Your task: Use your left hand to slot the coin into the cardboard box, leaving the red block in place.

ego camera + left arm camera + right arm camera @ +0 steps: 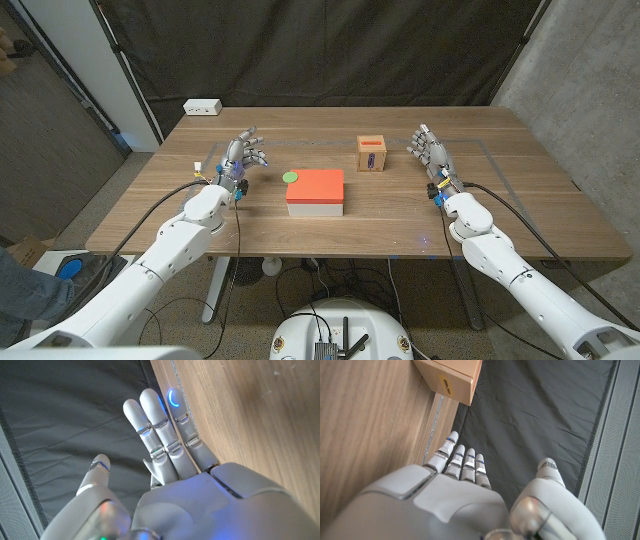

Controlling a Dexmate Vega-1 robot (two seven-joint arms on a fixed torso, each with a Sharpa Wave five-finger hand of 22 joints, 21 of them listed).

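Note:
A small green coin (pixel 291 177) lies on the back left corner of a red block (pixel 316 186), which sits on a white base at the table's middle. The cardboard box (pixel 372 153) with a slot in its front stands behind and to the right of the block; the right wrist view shows the box (pixel 451 380) too. My left hand (pixel 240 156) is up off to the left of the coin, fingers apart, holding nothing; its fingers (pixel 160 435) are straight. My right hand (pixel 430 152) stands right of the box, empty, fingers (pixel 461 462) extended.
A white power strip (pixel 202 106) lies at the table's far left corner. A black curtain hangs behind the table. Cables run along both arms. Bare wood lies in front of the block (pixel 330 235).

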